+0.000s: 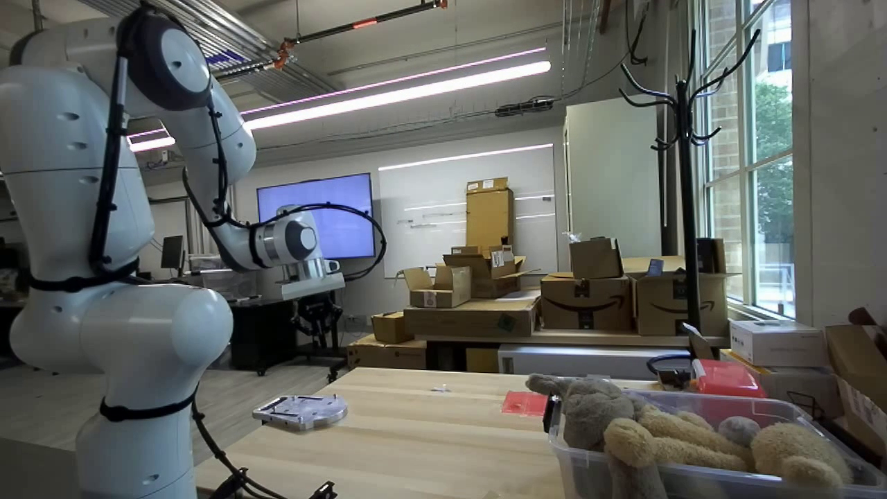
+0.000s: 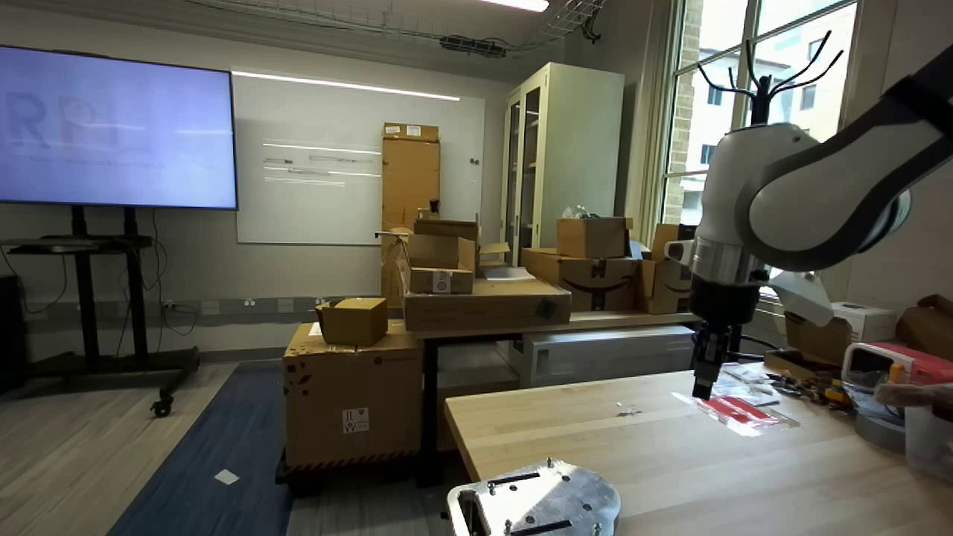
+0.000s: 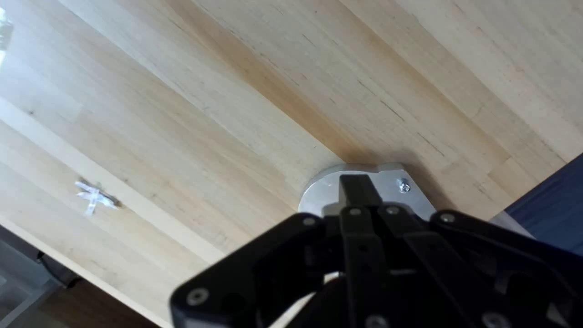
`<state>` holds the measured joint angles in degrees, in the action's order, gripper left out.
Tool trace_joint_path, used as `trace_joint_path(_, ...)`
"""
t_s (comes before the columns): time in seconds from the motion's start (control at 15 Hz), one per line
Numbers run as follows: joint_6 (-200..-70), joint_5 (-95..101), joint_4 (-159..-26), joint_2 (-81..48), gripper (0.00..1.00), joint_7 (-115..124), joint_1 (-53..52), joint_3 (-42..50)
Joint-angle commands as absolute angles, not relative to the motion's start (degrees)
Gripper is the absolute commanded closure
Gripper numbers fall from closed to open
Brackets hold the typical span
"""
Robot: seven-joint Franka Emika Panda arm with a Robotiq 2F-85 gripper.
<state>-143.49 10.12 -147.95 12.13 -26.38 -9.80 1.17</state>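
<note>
My gripper (image 3: 360,190) is black, and its fingers are together with nothing seen between them. It points down and hangs above the wooden table, apart from it; it also shows in an exterior view (image 2: 702,383). A silver metal plate (image 3: 319,197) with a rounded end and bolts lies on the table beyond the fingertips in the wrist view, partly hidden by them. The plate shows in both exterior views (image 1: 300,412) (image 2: 547,499), near a table edge. A small whitish taped scrap (image 3: 94,197) lies on the wood, also in an exterior view (image 2: 628,409).
A clear plastic bin (image 1: 693,478) of grey and tan plush toys stands on the table (image 1: 416,443). A red sheet (image 1: 524,403) lies flat near it. A red-topped item (image 1: 727,378) and loose parts (image 2: 808,388) are behind. Cardboard boxes (image 1: 585,301) fill a back bench.
</note>
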Motion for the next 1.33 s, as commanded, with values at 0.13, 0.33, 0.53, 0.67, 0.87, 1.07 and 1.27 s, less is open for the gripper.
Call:
trace_joint_path(0.13, -149.8, 5.0, -142.9, -1.6, 1.00, -32.1, -9.2, -0.2)
trace_joint_path(0.33, -151.9, 5.3, -140.1, -8.3, 1.00, -32.8, -7.0, -0.9)
trace_joint_path(0.53, -152.9, 6.2, -136.9, -15.0, 1.00, -32.8, -4.3, -1.2)
trace_joint_path(0.67, -153.8, 5.6, -134.4, -19.4, 1.00, -33.4, -2.4, -2.1)
trace_joint_path(0.87, -154.1, 6.8, -130.8, -24.6, 1.00, -32.7, -0.3, -3.4)
trace_joint_path(1.07, -153.6, 7.5, -127.7, -28.1, 1.00, -32.4, 0.8, -4.4)
trace_joint_path(1.27, -153.3, 8.1, -125.4, -30.4, 1.00, -32.2, 1.5, -5.1)
